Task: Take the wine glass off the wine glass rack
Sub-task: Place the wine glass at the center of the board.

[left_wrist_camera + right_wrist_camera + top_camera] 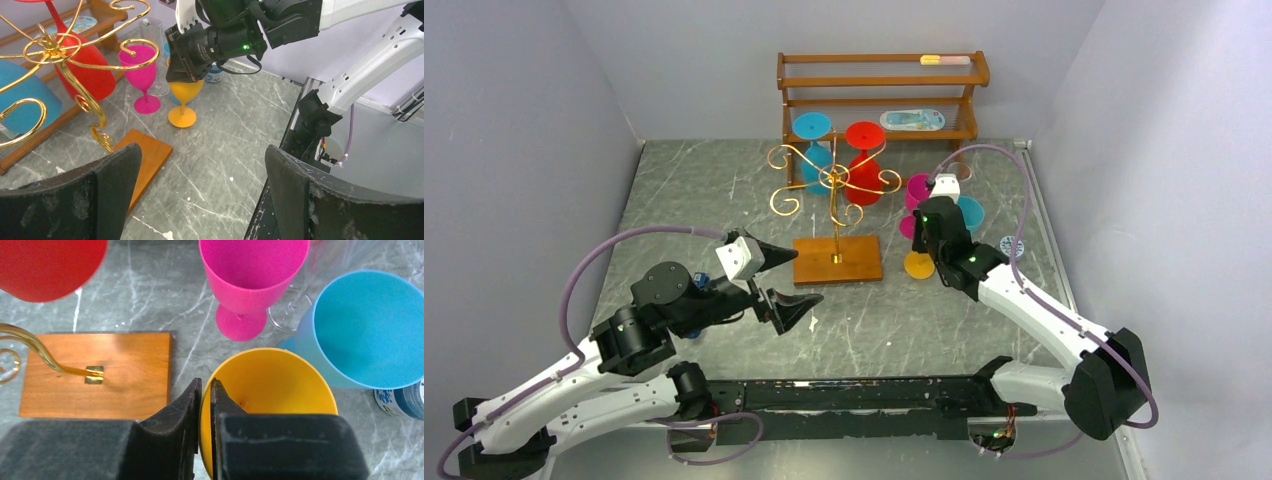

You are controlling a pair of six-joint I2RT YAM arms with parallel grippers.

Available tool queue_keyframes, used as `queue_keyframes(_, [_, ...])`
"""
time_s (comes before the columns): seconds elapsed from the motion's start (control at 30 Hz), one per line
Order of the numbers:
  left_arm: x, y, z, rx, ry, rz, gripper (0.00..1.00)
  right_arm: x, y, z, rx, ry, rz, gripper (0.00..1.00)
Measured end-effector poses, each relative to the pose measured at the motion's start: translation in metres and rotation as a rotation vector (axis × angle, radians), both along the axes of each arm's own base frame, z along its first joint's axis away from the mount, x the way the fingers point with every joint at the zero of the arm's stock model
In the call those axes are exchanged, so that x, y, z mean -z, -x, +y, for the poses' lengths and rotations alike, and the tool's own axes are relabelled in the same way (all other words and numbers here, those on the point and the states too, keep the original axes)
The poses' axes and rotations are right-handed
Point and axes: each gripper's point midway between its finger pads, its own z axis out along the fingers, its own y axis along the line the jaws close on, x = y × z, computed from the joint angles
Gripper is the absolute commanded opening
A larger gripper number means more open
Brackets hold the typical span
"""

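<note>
Right gripper (206, 390) fills the bottom of its wrist view. Its fingers (170, 415) are pressed nearly together and clamped on the rim of the yellow glass (270, 390), one finger outside the bowl and one inside. The wall is thin, so a rim pinch is the easy hold. The glass is upright with its foot on the table (894, 330), off the rack (834, 180) and directly under this hand.

The spot looks chosen to sit among the standing glasses:
- Pink glass (252, 270) is just ahead of the fingertips.
- Blue glass (365, 330) is ahead-right, touching or almost touching the yellow bowl; cannot tell which.
- Clear glass (300, 305) is between those two.

Rack base (95, 375) lies just left of the hand, apart from it. Red glass (864, 175) and hung blue glass (815, 160) hang upside down from the scroll arms, held by their feet caught in the wire.

Left gripper (804, 277) has its jaws spread wide and holds nothing. The rack base is just beyond its fingertips, so it is probably parked there to steady the rack.

Judgement: removal looks done, and only letting go of the rim is left.
</note>
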Motion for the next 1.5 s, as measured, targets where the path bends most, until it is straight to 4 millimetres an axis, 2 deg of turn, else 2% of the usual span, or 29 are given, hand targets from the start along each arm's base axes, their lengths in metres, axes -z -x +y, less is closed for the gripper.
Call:
queue_keyframes(0.33, [-0.005, 0.003, 0.006, -0.004, 0.021, -0.004, 0.97, 0.031, -0.010, -0.004, 0.039, 0.080, 0.049, 0.00])
queue_keyframes(0.6, [-0.002, 0.003, 0.006, -0.004, 0.011, 0.003, 0.97, 0.028, -0.020, -0.001, 0.053, 0.075, 0.028, 0.01])
queue_keyframes(0.83, [-0.001, 0.003, 0.006, -0.004, 0.006, 0.006, 0.97, 0.029, -0.023, -0.002, 0.066, 0.086, 0.030, 0.09])
queue_keyframes(1.13, [0.009, 0.002, 0.005, -0.005, -0.012, 0.018, 0.97, 0.030, -0.030, 0.003, 0.070, 0.090, 0.045, 0.12])
queue_keyframes(1.4, [0.012, 0.003, 0.004, -0.004, -0.011, 0.034, 0.97, 0.029, -0.030, 0.000, 0.082, 0.092, 0.047, 0.21])
queue_keyframes(1.5, [0.016, 0.003, 0.003, -0.005, -0.020, 0.047, 0.97, 0.028, -0.031, -0.003, 0.088, 0.095, 0.051, 0.28])
